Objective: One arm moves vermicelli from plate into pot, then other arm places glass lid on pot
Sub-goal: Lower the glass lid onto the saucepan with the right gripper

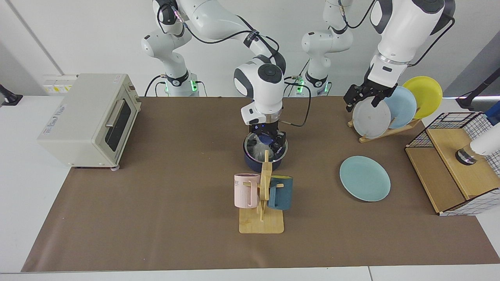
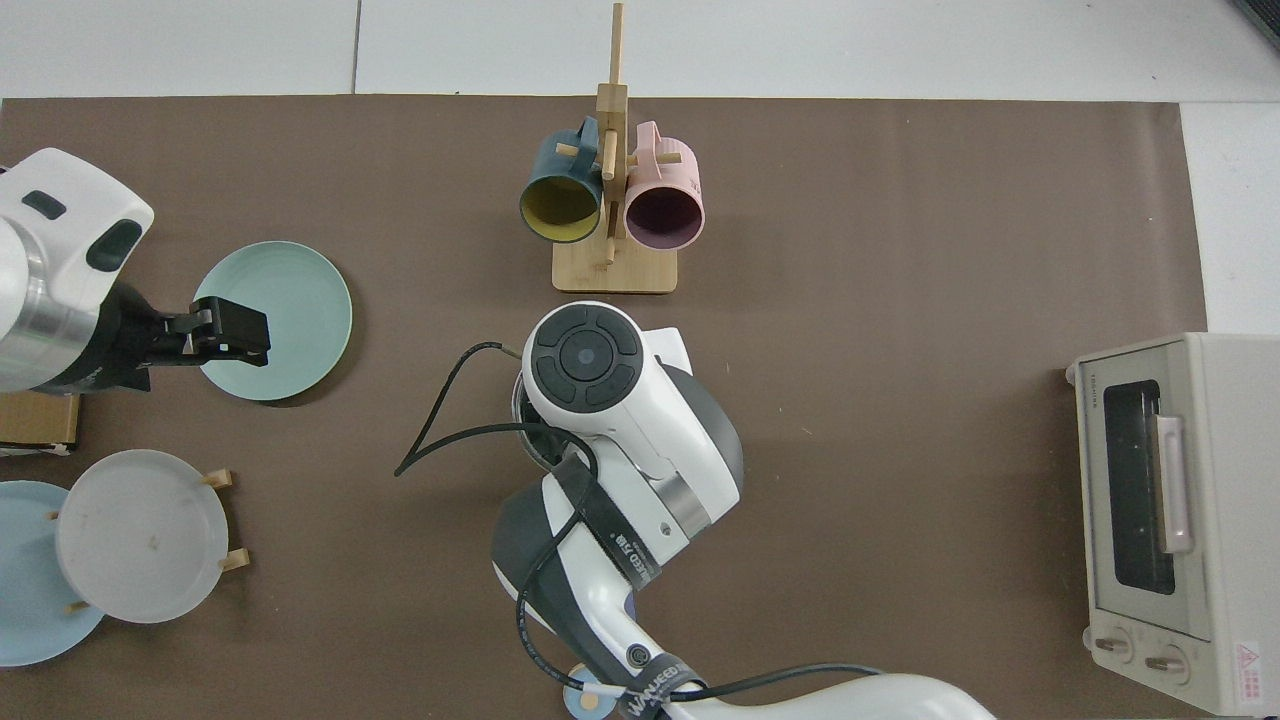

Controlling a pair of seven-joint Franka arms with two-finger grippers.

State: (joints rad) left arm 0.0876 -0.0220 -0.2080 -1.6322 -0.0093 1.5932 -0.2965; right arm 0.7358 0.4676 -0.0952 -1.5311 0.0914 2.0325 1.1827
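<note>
The dark navy pot (image 1: 265, 162) stands mid-table, and the glass lid (image 1: 258, 150) lies level on its rim. White vermicelli (image 1: 254, 148) shows through the glass inside the pot. My right gripper (image 1: 267, 139) reaches straight down and is shut on the lid's blue knob (image 1: 264, 138). From above, the right arm hides the pot except a sliver of rim (image 2: 520, 405). The teal plate (image 1: 365, 178) lies bare to the pot's right. My left gripper (image 1: 365, 96) hangs open and high in front of the plate rack; in the top view the left gripper (image 2: 232, 335) overlaps the plate (image 2: 295, 290).
A wooden mug tree (image 1: 262, 203) with a pink mug and a dark teal mug stands just in front of the pot. A toaster oven (image 1: 88, 119) sits far left. A rack (image 1: 384, 130) holds grey, light blue and yellow plates. A wire-and-wood basket (image 1: 455, 164) is at the right edge.
</note>
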